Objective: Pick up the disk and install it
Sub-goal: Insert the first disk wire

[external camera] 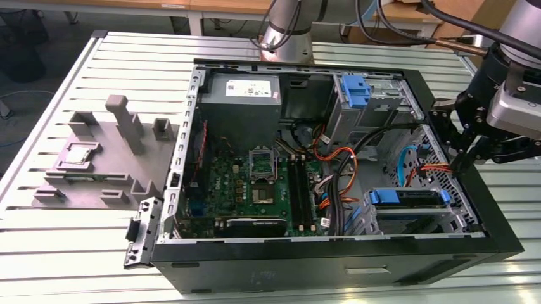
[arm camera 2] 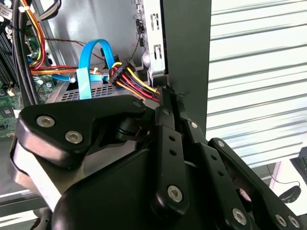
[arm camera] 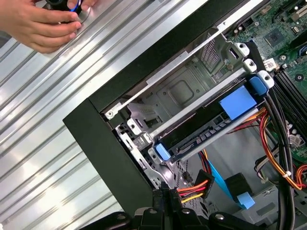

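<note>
The disk (external camera: pixel 407 201), framed by its blue bracket, lies slotted in the drive cage at the case's near corner on the exterior view's right. In the first wrist view the disk (arm camera: pixel 211 122) sits in the cage with one blue tab at each end. My gripper (external camera: pixel 462 158) hangs over the case wall just beyond that cage, on the exterior view's right. Its black fingers (arm camera 2: pixel 165 103) are nearly shut, tips pinching the wires of a multicoloured power connector (arm camera 2: pixel 125 78). The gripper (arm camera: pixel 162 192) is apart from the disk.
The open black computer case (external camera: pixel 338 256) lies on a slatted metal table (external camera: pixel 76 253). A second blue bracket (external camera: pixel 355 92) stands in the far bay. A grey fixture (external camera: pixel 101 158) holds a small silver chip. A person's hand (arm camera: pixel 41 24) rests on the table outside the case.
</note>
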Robot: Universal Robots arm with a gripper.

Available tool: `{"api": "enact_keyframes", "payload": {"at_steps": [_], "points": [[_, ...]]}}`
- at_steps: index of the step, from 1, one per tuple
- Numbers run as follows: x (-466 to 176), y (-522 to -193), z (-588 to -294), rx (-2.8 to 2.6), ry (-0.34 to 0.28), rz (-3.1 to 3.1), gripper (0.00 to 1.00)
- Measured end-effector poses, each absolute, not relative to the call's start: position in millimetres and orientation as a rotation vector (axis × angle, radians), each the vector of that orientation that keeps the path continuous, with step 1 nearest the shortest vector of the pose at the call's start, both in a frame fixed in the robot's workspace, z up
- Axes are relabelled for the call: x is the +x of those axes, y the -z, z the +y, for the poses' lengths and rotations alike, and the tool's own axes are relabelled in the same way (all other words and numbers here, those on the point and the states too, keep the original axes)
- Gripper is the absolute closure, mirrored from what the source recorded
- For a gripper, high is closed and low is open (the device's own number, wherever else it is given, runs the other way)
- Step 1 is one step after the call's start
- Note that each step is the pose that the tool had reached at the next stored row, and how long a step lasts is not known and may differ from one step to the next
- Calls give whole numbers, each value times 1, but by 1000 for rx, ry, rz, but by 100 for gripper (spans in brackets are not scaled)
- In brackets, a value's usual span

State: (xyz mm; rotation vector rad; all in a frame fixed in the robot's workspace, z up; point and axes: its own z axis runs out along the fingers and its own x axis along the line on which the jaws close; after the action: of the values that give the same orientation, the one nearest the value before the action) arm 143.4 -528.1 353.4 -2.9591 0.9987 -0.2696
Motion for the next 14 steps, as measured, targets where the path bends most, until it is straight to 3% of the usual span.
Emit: {"api": "enact_keyframes", "payload": {"at_steps": [14], "points": [[130, -352, -528, -2902, 271, 1182, 84]]}}
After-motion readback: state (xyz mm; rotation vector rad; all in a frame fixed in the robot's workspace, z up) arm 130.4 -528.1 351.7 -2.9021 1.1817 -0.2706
